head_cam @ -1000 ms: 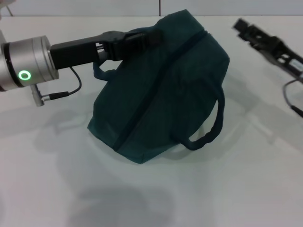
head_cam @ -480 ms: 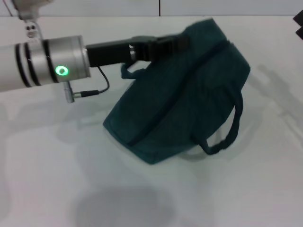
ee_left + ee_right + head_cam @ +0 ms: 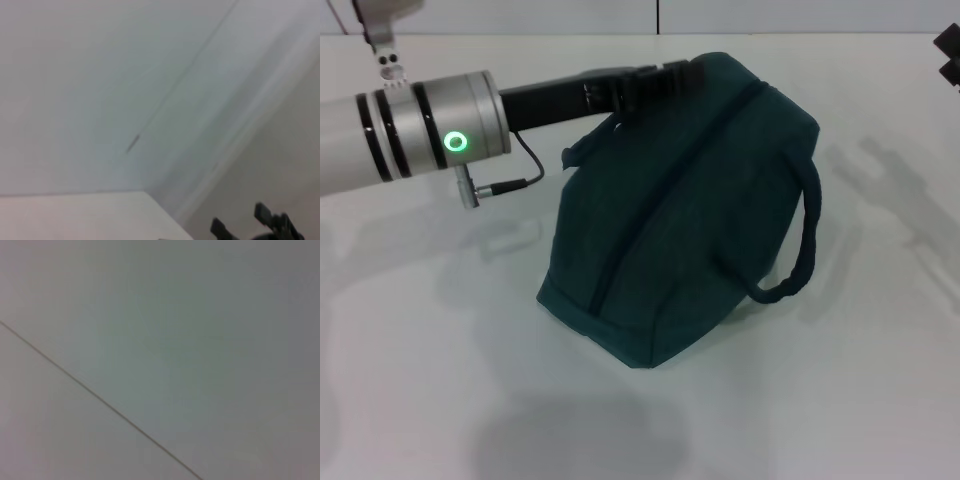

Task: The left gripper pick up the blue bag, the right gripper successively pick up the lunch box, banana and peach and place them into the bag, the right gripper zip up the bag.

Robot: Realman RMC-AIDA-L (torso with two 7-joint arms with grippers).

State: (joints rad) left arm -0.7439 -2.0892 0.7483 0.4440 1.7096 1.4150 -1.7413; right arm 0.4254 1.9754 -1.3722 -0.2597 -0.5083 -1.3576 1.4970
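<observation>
**A:** Blue bag [image 3: 690,200] first: where do we have it?

**B:** We have it toward the back middle of the desk [image 3: 440,380], its bottom edge resting on the surface and its top tipped up toward the far edge. Our left gripper [image 3: 655,78] reaches in from the left edge and is opening and letting go of the cloth at the bag's upper rim, so the bag rests on the desk by itself.

**A:** Why did we hold it by the top?

**B:** We judge that lifting there stands the bag up and keeps the zip line facing us, ready for the closing pull. The zip seam looks closed along its length, though we cannot make out the pull. One rope handle [image 3: 798,250] droops free on the right side.

**A:** And our right gripper [image 3: 949,55]?

**B:** Only a black scrap of it shows at the far right edge, well apart from the bag. Its fingers stand open, though we cannot tell how wide.

**A:** The lunch box, banana and peach?

**B:** We see none of them out on the desk; presumably they are inside.
</observation>
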